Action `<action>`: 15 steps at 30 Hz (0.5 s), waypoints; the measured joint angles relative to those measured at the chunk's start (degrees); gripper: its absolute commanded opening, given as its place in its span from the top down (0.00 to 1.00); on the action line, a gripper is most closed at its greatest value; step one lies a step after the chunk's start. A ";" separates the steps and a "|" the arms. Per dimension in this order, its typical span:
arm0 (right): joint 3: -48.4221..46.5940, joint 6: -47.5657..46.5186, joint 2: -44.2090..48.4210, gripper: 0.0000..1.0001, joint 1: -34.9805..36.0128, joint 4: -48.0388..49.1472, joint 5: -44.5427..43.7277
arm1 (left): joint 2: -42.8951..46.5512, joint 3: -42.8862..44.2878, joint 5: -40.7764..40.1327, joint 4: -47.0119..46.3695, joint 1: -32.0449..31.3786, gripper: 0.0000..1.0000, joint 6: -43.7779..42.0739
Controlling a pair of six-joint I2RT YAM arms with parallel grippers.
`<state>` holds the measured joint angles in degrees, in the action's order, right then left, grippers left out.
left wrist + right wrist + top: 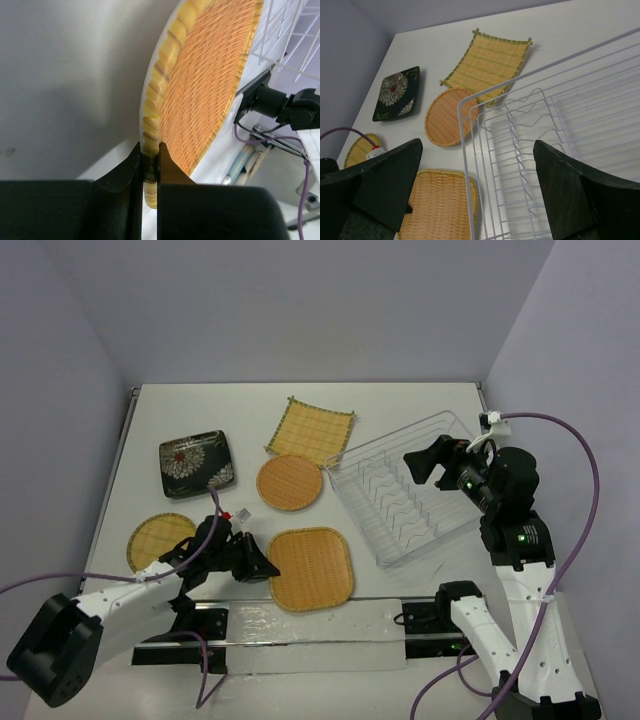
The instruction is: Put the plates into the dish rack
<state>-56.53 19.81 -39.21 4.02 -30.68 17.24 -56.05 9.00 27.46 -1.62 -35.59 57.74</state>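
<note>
My left gripper (268, 568) is shut on the left rim of the rounded-square bamboo plate (312, 568), low at the table's front; the left wrist view shows the jaws (151, 167) pinching its yellow rim (205, 85). My right gripper (425, 462) hangs open and empty above the wire dish rack (405, 490), its fingers spread wide in the right wrist view (480, 195) over the rack (545, 125). A round orange plate (290, 482), a fringed square plate (311, 428), a dark flower-pattern plate (197, 462) and a round yellow plate (160, 540) lie flat on the table.
The rack holds no plates and stands askew at the right, its near-left corner close to the rounded-square plate (440, 207). The fringed plate's corner touches the rack's far-left rim. Grey walls close in the table on three sides. A purple cable trails from each arm.
</note>
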 measured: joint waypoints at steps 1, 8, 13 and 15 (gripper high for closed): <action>0.00 0.00 0.14 0.01 0.02 0.00 -0.10 | 2.13 0.33 -0.87 2.26 0.00 1.00 -0.09; 0.41 -0.05 0.92 0.03 0.24 0.06 -0.53 | 15.31 8.01 -13.78 17.29 -0.32 1.00 -1.30; 0.85 -0.41 1.14 0.05 0.34 0.13 -0.53 | 14.15 22.94 -25.23 28.04 -0.57 1.00 -3.92; 0.94 -0.73 1.59 0.06 0.34 0.19 -0.59 | 13.01 29.09 -31.05 31.86 -0.58 1.00 -4.40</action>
<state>-55.59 19.08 -37.62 4.36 -30.49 16.65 -43.04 38.09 -3.59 30.24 -36.18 53.34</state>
